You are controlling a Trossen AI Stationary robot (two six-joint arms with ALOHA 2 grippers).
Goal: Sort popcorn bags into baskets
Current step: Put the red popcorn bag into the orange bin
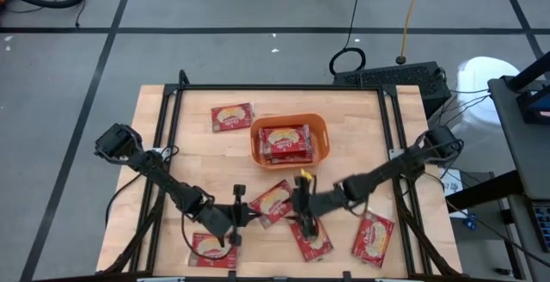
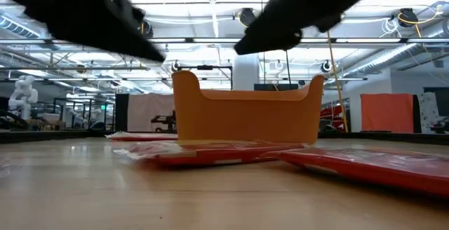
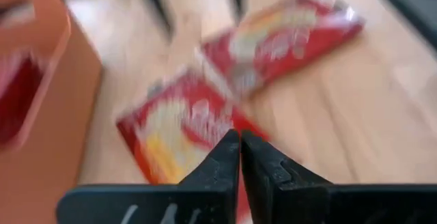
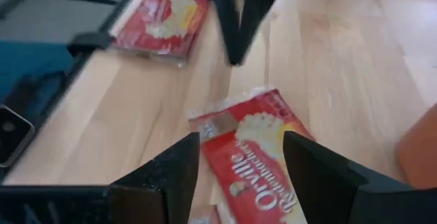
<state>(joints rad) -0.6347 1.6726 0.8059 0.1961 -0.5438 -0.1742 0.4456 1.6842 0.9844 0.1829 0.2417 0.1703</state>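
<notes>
The orange bin point(image 1: 288, 140) point(image 2: 245, 114) stands at the table's middle, toward the far edge, with red popcorn packets point(image 1: 285, 142) lying flat inside. One packet point(image 1: 232, 117) lies left of the bin, and several lie near the near edge point(image 1: 309, 237) point(image 1: 372, 237) point(image 1: 212, 249). Another packet point(image 1: 273, 200) point(image 3: 177, 132) point(image 4: 252, 152) lies flat between the two grippers. My left gripper point(image 1: 254, 215) point(image 3: 239, 136) is shut and hovers over it from the left. My right gripper point(image 1: 292, 203) point(image 4: 240, 152) is open above it, and its fingers frame the packet in the right wrist view.
The bin's corner point(image 3: 31, 67) shows close beside my left gripper. A black frame runs along the table's edges point(image 1: 172, 101). Bare wood lies right of the bin point(image 1: 189, 157). In the low view, packets point(image 2: 217, 153) lie flat before the bin.
</notes>
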